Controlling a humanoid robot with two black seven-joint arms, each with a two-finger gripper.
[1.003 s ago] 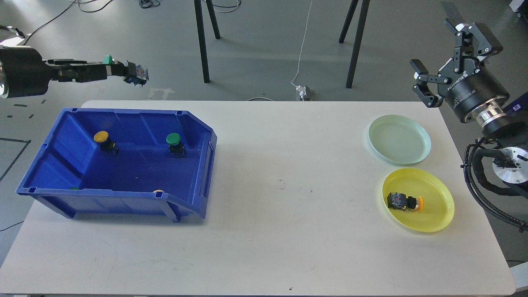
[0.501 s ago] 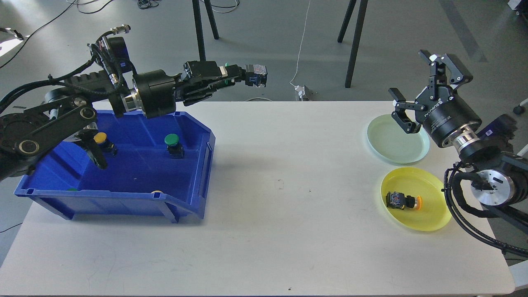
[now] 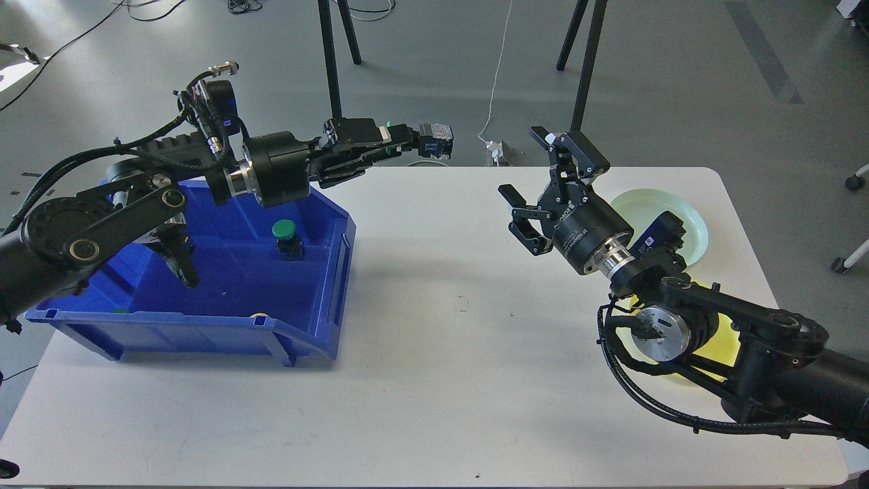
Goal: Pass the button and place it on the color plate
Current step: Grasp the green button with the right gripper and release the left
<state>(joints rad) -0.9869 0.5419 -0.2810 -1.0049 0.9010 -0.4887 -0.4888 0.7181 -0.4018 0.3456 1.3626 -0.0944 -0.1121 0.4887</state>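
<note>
The left gripper (image 3: 426,138) is clamped on the green button (image 3: 434,139), held out over the table's far edge, and the right gripper (image 3: 540,183), jaws spread wide, sits well to its right at about the same height. A good handover would likely bring those open jaws level around the button's body before the left lets go. Below lies a white table (image 3: 434,380), with a blue bin (image 3: 204,326) under the left arm, pale green plate (image 3: 686,217) and yellow plate (image 3: 723,339) behind the right arm, and grey floor beyond.

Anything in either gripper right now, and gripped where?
Left gripper holds a green button, fingers on its green-cap end, dark body sticking out. Right gripper is open, empty.
</note>
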